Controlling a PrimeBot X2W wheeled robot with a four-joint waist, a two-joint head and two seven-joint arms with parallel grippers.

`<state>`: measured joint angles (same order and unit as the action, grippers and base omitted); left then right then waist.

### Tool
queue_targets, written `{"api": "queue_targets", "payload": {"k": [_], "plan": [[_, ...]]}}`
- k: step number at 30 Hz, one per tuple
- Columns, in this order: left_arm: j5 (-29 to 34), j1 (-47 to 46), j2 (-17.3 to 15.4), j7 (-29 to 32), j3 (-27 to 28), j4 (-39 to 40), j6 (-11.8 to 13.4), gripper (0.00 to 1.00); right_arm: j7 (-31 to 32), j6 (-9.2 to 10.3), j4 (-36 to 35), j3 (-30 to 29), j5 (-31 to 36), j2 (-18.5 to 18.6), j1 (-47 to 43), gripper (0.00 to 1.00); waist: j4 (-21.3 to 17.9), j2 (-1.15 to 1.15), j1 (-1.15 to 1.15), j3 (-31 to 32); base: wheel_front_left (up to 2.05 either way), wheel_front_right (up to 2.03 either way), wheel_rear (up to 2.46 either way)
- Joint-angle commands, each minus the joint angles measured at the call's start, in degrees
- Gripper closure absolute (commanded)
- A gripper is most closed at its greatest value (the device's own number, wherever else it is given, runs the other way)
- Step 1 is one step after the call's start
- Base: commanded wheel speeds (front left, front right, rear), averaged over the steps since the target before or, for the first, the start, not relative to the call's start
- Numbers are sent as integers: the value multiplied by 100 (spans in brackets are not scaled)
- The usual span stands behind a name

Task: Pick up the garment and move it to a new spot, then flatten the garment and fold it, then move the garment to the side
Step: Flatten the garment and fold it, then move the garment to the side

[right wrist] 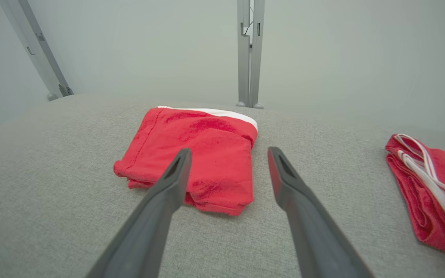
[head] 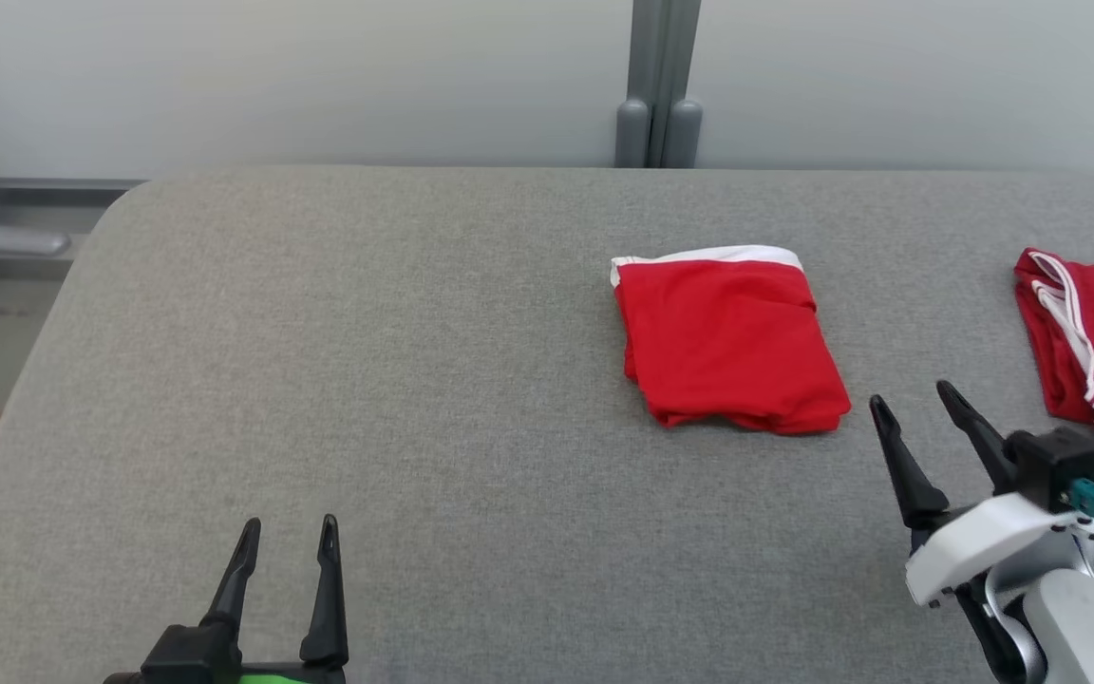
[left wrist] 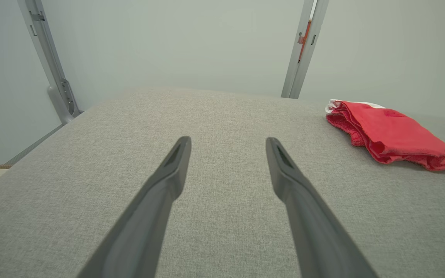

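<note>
The folded red shorts [head: 732, 342] look soft and floppy, so grab a thick edge. The left hand [head: 291, 522] and right hand [head: 911, 393] stand apart, empty.

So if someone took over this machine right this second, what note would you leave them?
Left gripper: jaws open, empty, over the grey table, away from the cloth.
Right gripper: jaws open, empty, just short of the folded red garment.
The garment lies right of centre, white waistband at the far edge. A striped red garment lies apart at the table's right edge.
Done: folding looks finished.
Left: probably moving the folded garment to the side; I can't tell whether this is its final spot.
</note>
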<state>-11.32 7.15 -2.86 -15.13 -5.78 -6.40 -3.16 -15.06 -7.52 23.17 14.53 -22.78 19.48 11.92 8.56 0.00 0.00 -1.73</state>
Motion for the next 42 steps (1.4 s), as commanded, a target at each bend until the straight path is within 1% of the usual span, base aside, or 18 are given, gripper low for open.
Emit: {"api": "queue_targets", "payload": {"k": [1,4,7,12,16,25,27,29,30,32,33,35,37,39,42], "plan": [[29,92,-9,1,44,-15,-53,0,-12,7,-181,-239,135,-86,-336,0,-326,0,0,328,0,0,0],[11,157,-9,1,91,-44,-110,0,-13,7,-548,-751,304,-272,-835,0,-418,0,0,388,0,0,0],[14,197,-9,1,96,-83,-176,0,-13,7,-796,-1090,472,-483,-1251,0,-493,0,0,406,0,0,0],[-27,203,-9,1,92,-123,-214,0,-13,6,-997,-1442,675,-776,-1581,0,-583,0,0,409,0,0,0],[-38,182,-9,1,73,-156,-227,0,-14,6,-1003,-1489,758,-906,-1653,0,-638,0,0,397,0,0,0],[-14,110,-9,1,34,-132,-252,0,-14,7,-913,-1443,821,-945,-1514,0,-628,0,0,323,0,0,0],[-18,72,-9,1,18,-100,-262,0,-14,6,-863,-1448,683,-986,-1422,0,-592,0,0,258,0,0,0],[-29,21,-9,1,-11,-75,-267,0,12,6,-716,-1303,558,-939,-1212,0,-549,0,0,159,0,0,0],[-31,-3,-9,1,-23,-51,-271,0,173,6,-654,-1254,397,-957,-1051,0,-536,0,0,76,0,0,0],[-18,-122,-9,1,-67,-28,-285,0,627,5,-638,-1064,116,-853,-552,0,-491,0,0,-149,0,0,0],[-8,-204,-9,1,-92,-18,-292,0,949,10,-590,-1147,-139,-858,-253,0,-460,0,0,-270,0,0,0],[1,-366,-9,1,-157,-15,-328,0,1682,5,-519,-1128,-361,-795,292,0,-354,0,0,-537,0,0,0],[-35,-543,-10,1,-249,-47,-339,0,2417,9,-291,-1346,-605,-836,864,0,-206,0,0,-755,0,0,0],[-101,-708,-9,1,-361,-76,-363,0,3113,5,-32,-1401,-642,-826,1402,0,-25,0,0,-932,0,0,0],[-190,-904,-10,1,-559,-125,-379,0,3851,5,460,-1573,-558,-801,2041,0,283,0,0,-1157,0,0,0]]}}
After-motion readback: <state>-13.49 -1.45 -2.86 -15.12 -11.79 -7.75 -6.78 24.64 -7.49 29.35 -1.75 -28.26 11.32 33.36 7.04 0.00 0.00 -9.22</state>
